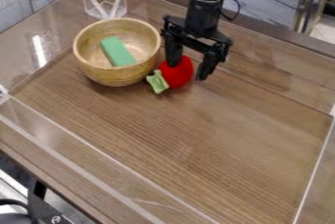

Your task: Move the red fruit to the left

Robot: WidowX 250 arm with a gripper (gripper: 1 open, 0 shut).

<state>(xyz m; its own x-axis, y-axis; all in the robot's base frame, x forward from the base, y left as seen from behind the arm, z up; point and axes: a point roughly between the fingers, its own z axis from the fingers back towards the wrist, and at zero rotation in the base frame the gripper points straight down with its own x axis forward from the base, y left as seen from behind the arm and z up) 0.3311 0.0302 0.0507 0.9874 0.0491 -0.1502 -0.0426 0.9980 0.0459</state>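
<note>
1. My hand (194, 61) points straight down over the tabletop (222, 140), its fingers spread wide on either side of the red fruit (178, 70); I see no pinch on it.
2. The red fruit rests on the tabletop, its green leafy stem (157, 82) pointing toward the wooden bowl (116, 54) just beside it.
3. A flat green block (119, 51) lies inside the bowl.
</note>
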